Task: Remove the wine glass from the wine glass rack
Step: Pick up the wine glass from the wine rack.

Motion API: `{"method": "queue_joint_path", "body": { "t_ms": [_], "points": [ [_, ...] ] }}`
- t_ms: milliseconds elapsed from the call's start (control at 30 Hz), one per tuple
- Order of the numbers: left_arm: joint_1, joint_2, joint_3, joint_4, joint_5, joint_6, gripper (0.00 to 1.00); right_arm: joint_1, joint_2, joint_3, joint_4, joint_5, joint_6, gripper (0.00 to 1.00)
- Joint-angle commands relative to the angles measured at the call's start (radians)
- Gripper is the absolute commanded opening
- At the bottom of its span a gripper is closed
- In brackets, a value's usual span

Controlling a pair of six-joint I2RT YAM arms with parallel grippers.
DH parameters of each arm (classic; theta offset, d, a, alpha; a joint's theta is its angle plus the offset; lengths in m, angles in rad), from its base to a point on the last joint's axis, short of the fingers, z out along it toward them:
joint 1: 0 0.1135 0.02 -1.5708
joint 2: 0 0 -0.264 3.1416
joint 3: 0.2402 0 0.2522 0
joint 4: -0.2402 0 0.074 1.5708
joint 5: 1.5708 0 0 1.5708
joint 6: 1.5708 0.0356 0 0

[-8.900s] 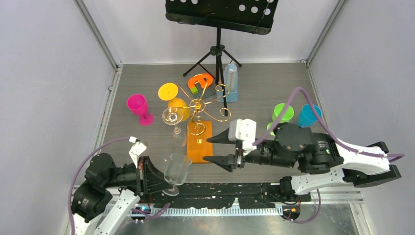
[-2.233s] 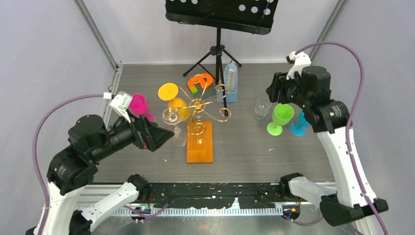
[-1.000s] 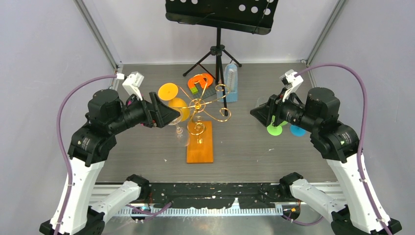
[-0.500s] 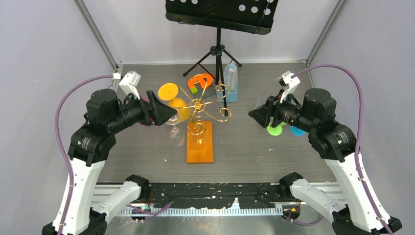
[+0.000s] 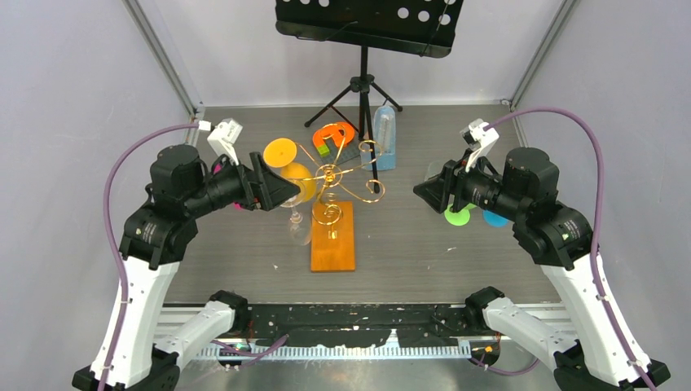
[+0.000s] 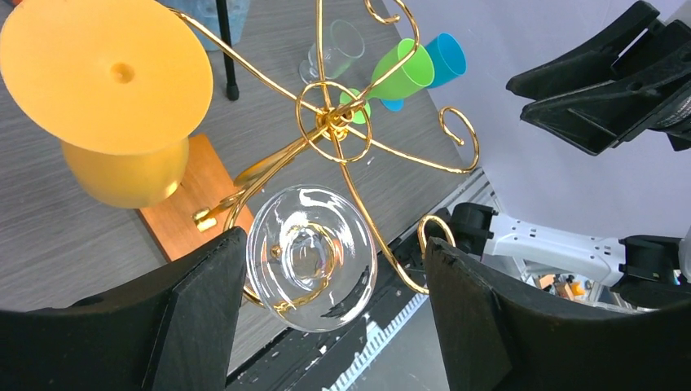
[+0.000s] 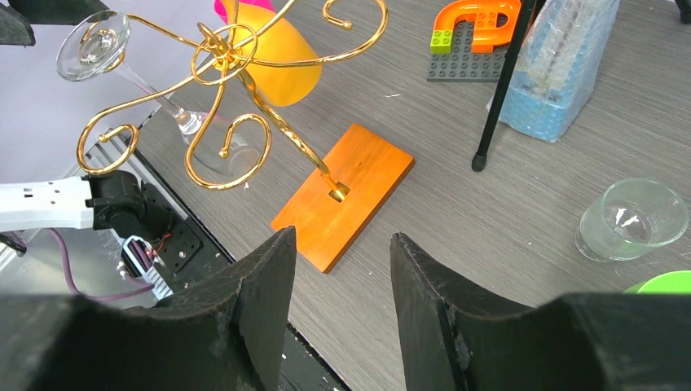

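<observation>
The wine glass (image 6: 311, 257) hangs bowl-down on the wine glass rack (image 5: 330, 173), at about 8 o'clock from the gold hub in the top view. Its foot rides on a wire arm and the stem drops down, with the bowl low beside the orange base (image 5: 333, 240). Since the foot is carried that way, my read is you have to slide it outward along the arm, not pull straight down. The yellow glass (image 6: 106, 73) hangs the same way at about 10 o'clock, a close neighbour, so mind the clearance. Your left pincer (image 6: 334, 240) is spread wide. In its wrist view the fingers sit at 9 and 3 o'clock of the foot, with the foot close to the left finger and touching neither as far as I can tell. I can't tell its height against the stem. Your right pincer (image 7: 342, 236) is spread and empty, at 3 o'clock of the rack, well apart, above the counter (image 7: 505, 244). It's likely just keeping out of the way.
</observation>
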Motion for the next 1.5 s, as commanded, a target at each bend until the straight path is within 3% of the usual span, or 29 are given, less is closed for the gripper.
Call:
{"method": "queue_joint_path", "body": {
  "t_ms": [0, 200, 667, 1267, 1467],
  "points": [
    [0.003, 0.011, -0.007, 0.029, 0.095, -0.016, 0.76, 0.007, -0.006, -0.003, 0.044, 0.011, 0.010, 0.53],
    [0.007, 0.007, -0.002, 0.003, 0.123, -0.015, 0.74, 0.013, -0.001, -0.009, 0.049, 0.014, 0.015, 0.52],
    [0.059, 0.015, -0.003, -0.056, 0.221, -0.044, 0.59, 0.036, 0.012, -0.011, 0.055, 0.034, 0.021, 0.51],
    [0.125, 0.015, -0.062, -0.029, 0.384, -0.109, 0.49, 0.052, 0.005, -0.024, 0.050, 0.066, 0.022, 0.51],
    [0.131, 0.010, -0.073, -0.045, 0.389, -0.102, 0.39, 0.059, 0.007, -0.033, 0.057, 0.067, 0.026, 0.50]
  ]
}}
